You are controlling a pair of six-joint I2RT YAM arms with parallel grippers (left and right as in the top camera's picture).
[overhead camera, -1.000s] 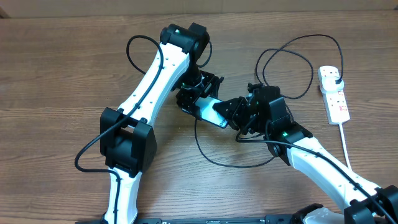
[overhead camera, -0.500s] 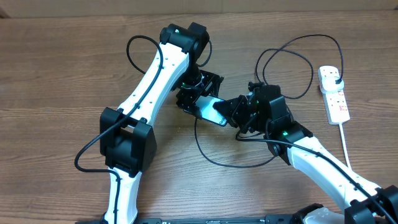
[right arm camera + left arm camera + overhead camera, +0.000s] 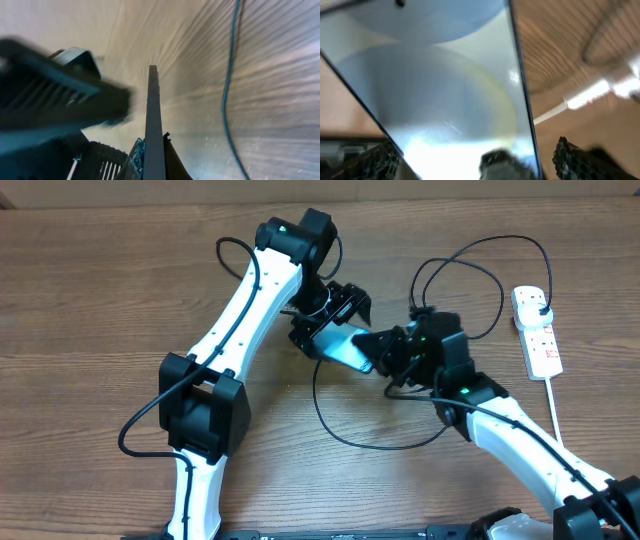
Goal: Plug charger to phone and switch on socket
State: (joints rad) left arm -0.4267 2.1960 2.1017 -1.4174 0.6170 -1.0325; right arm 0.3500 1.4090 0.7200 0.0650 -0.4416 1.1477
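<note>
Phone point(image 3: 345, 348) at mid-frame. Right end effector point(image 3: 374, 352) is clenched on its edge. Left end effector point(image 3: 330, 320) straddles it, open and not gripping. Charger point(image 3: 500, 240) lies loose on the desk. Step: presenting the phone. Next I must fetch and align the connector tip.

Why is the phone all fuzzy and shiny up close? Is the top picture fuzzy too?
Left wrist view: the phone sits very near the lens, so it is out of focus, with white glare low on its screen. Right wrist view: its thin edge looks sharp, but the left side of the picture is smeared. Overhead view: crisp and evenly lit.
</note>
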